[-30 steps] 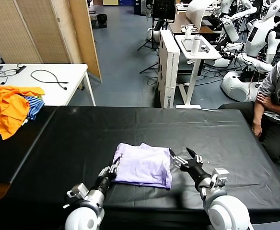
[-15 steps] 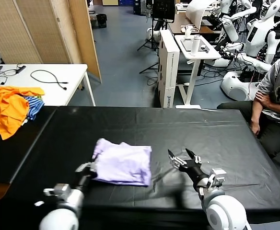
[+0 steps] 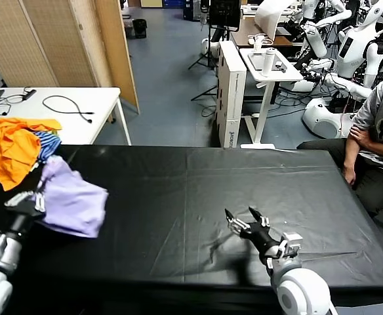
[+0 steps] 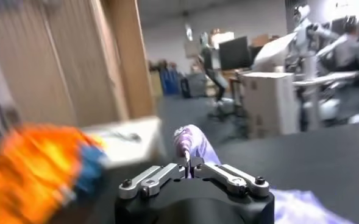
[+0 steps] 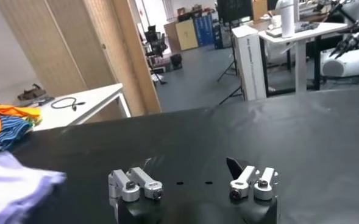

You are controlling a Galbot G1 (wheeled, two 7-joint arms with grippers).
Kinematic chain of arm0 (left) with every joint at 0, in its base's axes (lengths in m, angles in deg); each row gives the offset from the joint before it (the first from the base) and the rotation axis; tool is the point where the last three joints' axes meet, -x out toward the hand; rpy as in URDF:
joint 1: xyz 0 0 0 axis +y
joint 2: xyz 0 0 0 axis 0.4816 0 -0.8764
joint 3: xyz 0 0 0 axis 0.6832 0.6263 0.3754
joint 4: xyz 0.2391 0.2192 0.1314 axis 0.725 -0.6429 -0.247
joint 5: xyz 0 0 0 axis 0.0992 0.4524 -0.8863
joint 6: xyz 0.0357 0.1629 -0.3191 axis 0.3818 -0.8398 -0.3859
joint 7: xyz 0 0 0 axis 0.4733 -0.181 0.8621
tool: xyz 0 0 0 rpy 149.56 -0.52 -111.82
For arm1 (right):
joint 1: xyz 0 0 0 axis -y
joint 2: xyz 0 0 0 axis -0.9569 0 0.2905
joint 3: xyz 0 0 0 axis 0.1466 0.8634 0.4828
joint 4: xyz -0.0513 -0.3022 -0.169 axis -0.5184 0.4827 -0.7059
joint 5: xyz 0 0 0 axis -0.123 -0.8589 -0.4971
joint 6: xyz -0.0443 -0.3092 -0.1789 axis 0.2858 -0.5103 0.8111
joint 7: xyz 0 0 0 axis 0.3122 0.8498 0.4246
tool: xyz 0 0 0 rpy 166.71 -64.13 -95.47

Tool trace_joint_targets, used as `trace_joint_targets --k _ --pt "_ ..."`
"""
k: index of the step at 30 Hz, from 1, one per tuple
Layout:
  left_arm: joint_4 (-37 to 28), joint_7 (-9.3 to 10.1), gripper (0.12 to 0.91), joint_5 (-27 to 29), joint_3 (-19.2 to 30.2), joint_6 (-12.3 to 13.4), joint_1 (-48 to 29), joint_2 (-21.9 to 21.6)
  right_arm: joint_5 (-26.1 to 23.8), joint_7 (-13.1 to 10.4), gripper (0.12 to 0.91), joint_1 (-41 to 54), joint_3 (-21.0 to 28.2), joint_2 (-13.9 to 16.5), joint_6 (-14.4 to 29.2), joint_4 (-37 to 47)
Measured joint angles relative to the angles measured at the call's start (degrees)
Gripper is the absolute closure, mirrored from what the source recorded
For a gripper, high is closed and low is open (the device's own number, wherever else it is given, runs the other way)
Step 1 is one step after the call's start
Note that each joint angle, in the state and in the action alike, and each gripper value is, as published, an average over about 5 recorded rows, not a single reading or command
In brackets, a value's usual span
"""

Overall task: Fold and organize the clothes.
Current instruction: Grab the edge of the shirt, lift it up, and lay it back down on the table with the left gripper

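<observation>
Folded lavender T-shirt (image 3: 73, 200) lifted and carried from centre to 9 o'clock beside orange heap (image 3: 11, 147), left pincer (image 3: 29, 199) pinching it. Right pincer (image 3: 244, 220) spread, idle at 5 o'clock. Folding looks done; release left.

The robot's right gripper (image 3: 246, 222) has thin black fingers with silver metal bars and small round screws at the joints. Behind it sits a silver block, then a big round white shell. The left gripper (image 3: 29, 199) has black-and-silver fingers and a white-grey arm.
</observation>
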Motion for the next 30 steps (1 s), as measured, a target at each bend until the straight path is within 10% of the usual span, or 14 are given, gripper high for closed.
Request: trace_joint_targets --k 20,30 --pt "-4.1 3.8 0.847 1.6 42.8 -2.3 -7.3 19.1 2.5 -1.0 0.118 -1.6 -0.2 0.9 -3.2 -3.8" --pt "-0.5 0.09 0.298 5.6 40.4 5.8 -7.8 18.0 16.3 -3.1 0.118 4.0 6.2 3.0 -8.9 -0.1"
